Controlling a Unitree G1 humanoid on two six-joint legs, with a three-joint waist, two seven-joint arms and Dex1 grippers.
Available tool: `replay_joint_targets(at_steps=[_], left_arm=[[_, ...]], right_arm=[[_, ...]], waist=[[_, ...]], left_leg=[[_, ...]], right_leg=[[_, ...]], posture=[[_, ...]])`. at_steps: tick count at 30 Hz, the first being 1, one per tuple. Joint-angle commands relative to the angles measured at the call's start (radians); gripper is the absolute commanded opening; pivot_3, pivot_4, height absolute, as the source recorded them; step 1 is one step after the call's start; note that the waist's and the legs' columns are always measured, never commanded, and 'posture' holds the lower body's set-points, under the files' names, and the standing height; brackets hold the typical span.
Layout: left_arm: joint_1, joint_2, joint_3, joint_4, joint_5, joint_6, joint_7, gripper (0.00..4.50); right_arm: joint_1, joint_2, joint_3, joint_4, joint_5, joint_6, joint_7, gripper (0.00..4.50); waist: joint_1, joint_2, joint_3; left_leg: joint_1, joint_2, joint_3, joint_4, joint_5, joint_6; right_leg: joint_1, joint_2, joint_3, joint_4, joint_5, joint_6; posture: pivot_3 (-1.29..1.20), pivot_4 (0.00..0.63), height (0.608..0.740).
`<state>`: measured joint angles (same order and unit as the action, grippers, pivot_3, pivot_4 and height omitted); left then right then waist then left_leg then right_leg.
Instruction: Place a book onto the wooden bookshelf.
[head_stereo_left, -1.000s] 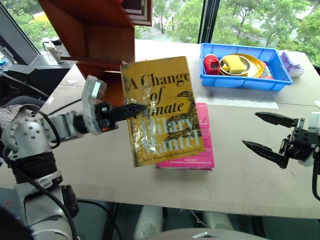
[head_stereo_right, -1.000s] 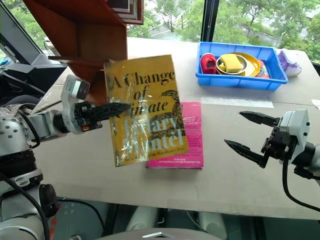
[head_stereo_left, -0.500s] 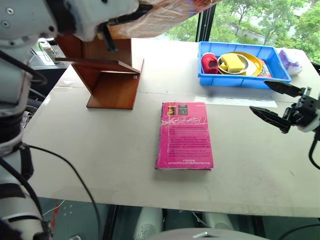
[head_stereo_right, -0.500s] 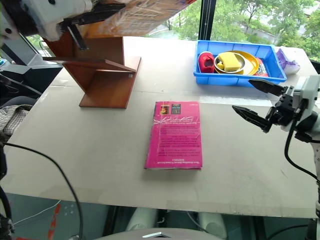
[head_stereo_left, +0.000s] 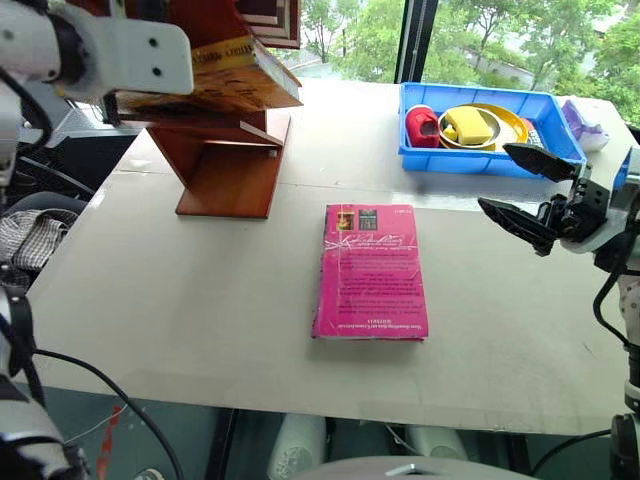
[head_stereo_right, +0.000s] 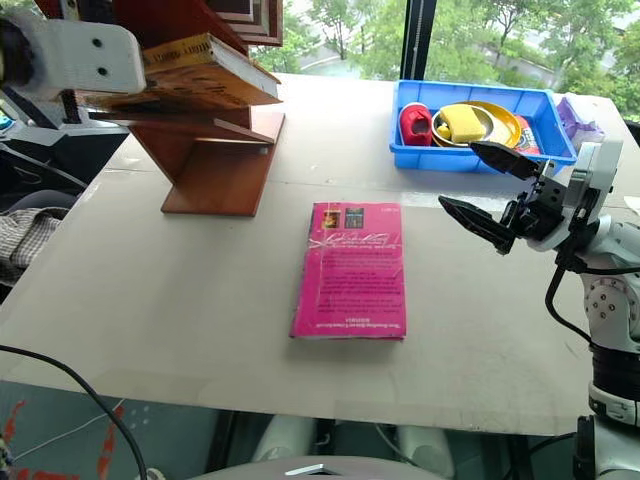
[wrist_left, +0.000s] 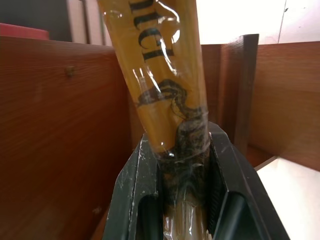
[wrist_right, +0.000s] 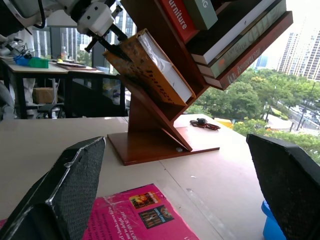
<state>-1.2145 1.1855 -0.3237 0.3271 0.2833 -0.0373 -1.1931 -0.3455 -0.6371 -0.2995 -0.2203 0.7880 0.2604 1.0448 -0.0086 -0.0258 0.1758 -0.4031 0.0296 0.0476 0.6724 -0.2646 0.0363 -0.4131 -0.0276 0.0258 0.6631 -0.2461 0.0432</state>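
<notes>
- Now lying tilted on a sloping board of the wooden bookshelf (head_stereo_left: 228, 165), the book (head_stereo_left: 225, 80), after hanging upright over the bench (head_stereo_left: 200, 300) a second ago and passing high over the shelf half a second ago.
- Judging from that: placing step nearly finishing, with release and withdrawal of the arm remaining; not possible to tell whether the weight is already resting fully on the board.
- Standing at the far left of the bench, the shelf unit, with other books stacked in its upper compartment, seen from the right wrist view.
- Lying flat mid-bench and uncovered now, the magenta-pink book (head_stereo_left: 369, 270), well apart from the shelf.
- Sitting at the far right of the bench, the blue tray (head_stereo_left: 487, 165), holding a yellow dish and a red item.
- Reaching in high from the left, the left arm, its white wrist housing level with the book's outer end.
- Clamping the yellow cover between both fingers, the left gripper (wrist_left: 183, 165), pointing into the shelf's wooden corner in the left wrist view.
- Hovering above the bench near the tray, the right gripper (head_stereo_left: 528, 190), having risen and swung inward over the last second, fingers spread wide with nothing between them, aiming toward the shelf.
</notes>
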Motion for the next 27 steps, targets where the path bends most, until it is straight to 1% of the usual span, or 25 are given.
replay_joint_targets(at_steps=[1, 5, 8, 14, 16, 18, 20, 21, 22, 23, 25, 27], left_arm=[[-0.018, 0.012, 0.003, 0.142, 0.079, -0.083, 0.019, 0.42], [-0.024, -0.026, -0.006, 0.232, 0.116, -0.159, 0.046, 0.42], [-0.016, -0.052, 0.007, 0.280, 0.102, -0.211, 0.046, 0.42], [-0.016, -0.064, 0.019, 0.301, 0.126, -0.215, 0.054, 0.42], [-0.019, -0.071, 0.040, 0.288, 0.109, -0.179, 0.050, 1.39], [-0.016, -0.064, 0.060, 0.253, 0.089, -0.168, 0.032, 2.17], [-0.019, -0.057, 0.086, 0.219, 0.074, -0.165, 0.034, 3.13], [-0.017, -0.051, 0.106, 0.193, 0.060, -0.153, 0.029, 3.50], [-0.012, -0.044, 0.125, 0.166, 0.047, -0.129, 0.023, 3.97], [0.001, -0.040, 0.156, 0.124, 0.014, -0.067, 0.001, 4.47], [0.034, -0.040, 0.231, 0.033, -0.070, 0.064, -0.030, 4.47], [0.086, -0.028, 0.308, -0.077, -0.155, 0.205, -0.066, 4.47]], right_arm=[[0.006, -0.011, -0.072, -0.052, 0.055, 0.004, -0.021, 4.50], [0.000, -0.015, -0.079, -0.057, 0.074, 0.016, -0.024, 4.50], [-0.016, -0.013, -0.080, -0.047, 0.083, 0.023, -0.035, 4.50], [-0.035, -0.011, -0.083, -0.034, 0.098, 0.034, -0.047, 4.50], [-0.043, -0.009, -0.083, -0.031, 0.103, 0.038, -0.049, 4.50], [-0.052, -0.007, -0.083, -0.029, 0.113, 0.045, -0.054, 4.50], [-0.061, -0.008, -0.085, -0.028, 0.125, 0.054, -0.059, 4.50], [-0.064, -0.011, -0.087, -0.025, 0.129, 0.057, -0.059, 4.50], [-0.066, -0.013, -0.087, -0.023, 0.131, 0.059, -0.059, 4.50], [-0.066, -0.014, -0.088, -0.022, 0.131, 0.061, -0.057, 4.50], [-0.067, -0.014, -0.088, -0.023, 0.131, 0.065, -0.057, 4.50], [-0.064, -0.015, -0.088, -0.026, 0.132, 0.069, -0.059, 4.50]], waist=[[-0.008, 0.000, 0.000], [-0.019, 0.001, -0.001], [-0.024, 0.002, -0.001], [-0.025, 0.002, -0.001], [-0.025, 0.002, -0.001], [-0.028, 0.002, -0.001], [-0.030, 0.002, -0.001], [-0.029, 0.002, -0.001], [-0.029, 0.002, -0.001], [-0.028, 0.001, -0.001], [-0.026, 0.001, -0.001], [-0.027, 0.002, -0.001]], left_leg=[[0.001, 0.000, 0.000, 0.000, 0.000, 0.000], [0.006, 0.002, 0.001, 0.000, 0.000, 0.000], [0.009, 0.004, 0.001, 0.001, 0.000, 0.000], [0.012, 0.008, 0.004, 0.004, 0.000, 0.000], [0.012, 0.008, 0.006, 0.004, 0.000, 0.000], [0.012, 0.008, 0.007, 0.004, 0.000, 0.000], [0.008, 0.009, 0.008, 0.005, 0.000, 0.000], [0.007, 0.009, 0.009, 0.005, 0.000, 0.000], [0.005, 0.009, 0.009, 0.006, 0.000, 0.000], [0.002, 0.008, 0.010, 0.006, 0.000, 0.000], [0.000, 0.008, 0.010, 0.006, 0.000, 0.000], [-0.009, 0.009, 0.010, 0.008, 0.000, 0.000]], right_leg=[[0.000, 0.000, 0.001, 0.001, 0.000, 0.000], [0.000, 0.002, 0.004, 0.004, 0.000, 0.000], [0.000, 0.005, 0.006, 0.010, 0.000, -0.001], [0.000, 0.010, 0.011, 0.016, 0.000, -0.001], [0.000, 0.010, 0.013, 0.016, 0.000, -0.002], [-0.001, 0.010, 0.014, 0.016, 0.000, -0.002], [-0.004, 0.010, 0.015, 0.015, 0.000, -0.002], [-0.005, 0.010, 0.015, 0.015, 0.000, -0.002], [-0.006, 0.009, 0.015, 0.015, 0.000, -0.002], [-0.008, 0.009, 0.016, 0.014, 0.000, -0.002], [-0.010, 0.008, 0.016, 0.014, 0.000, -0.002], [-0.019, 0.008, 0.015, 0.015, 0.000, -0.001]], posture=[[0.00, 0.150, 0.740], [0.00, 0.150, 0.740], [0.00, 0.150, 0.740], [0.00, 0.150, 0.740], [0.00, 0.150, 0.740], [0.00, 0.150, 0.740], [0.00, 0.150, 0.740], [0.00, 0.150, 0.740], [0.00, 0.150, 0.740], [0.00, 0.150, 0.740], [0.00, 0.150, 0.740], [0.00, 0.150, 0.740]])
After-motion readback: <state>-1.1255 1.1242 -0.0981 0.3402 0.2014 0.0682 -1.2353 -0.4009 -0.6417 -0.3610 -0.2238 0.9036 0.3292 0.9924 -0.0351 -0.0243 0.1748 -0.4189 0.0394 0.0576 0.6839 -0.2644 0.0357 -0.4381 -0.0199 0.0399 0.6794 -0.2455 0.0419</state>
